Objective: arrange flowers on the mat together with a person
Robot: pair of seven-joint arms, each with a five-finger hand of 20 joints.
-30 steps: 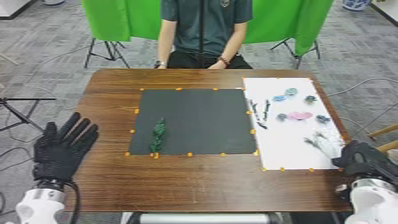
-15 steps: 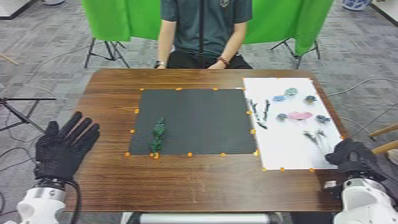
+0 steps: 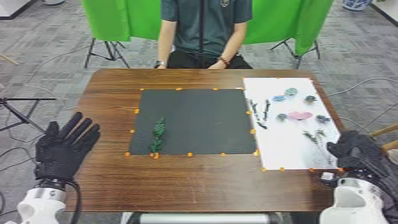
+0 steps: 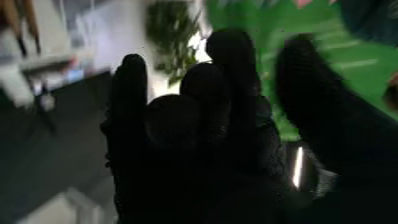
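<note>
My right hand point(image 3: 357, 150), only partly spread at the white mat's point(image 3: 282, 137) edge, has thin sprigs point(image 3: 320, 133) between it and the black mat point(image 3: 200, 120).

Passage over dark mat point(image 3: 202, 120) between obstacles: green sprig point(image 3: 158, 134), dark twigs point(image 3: 258, 119).

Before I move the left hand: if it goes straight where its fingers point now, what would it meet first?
Nothing visible, it seems: the left hand would pass left of the dark mat, though height is unclear.
</note>
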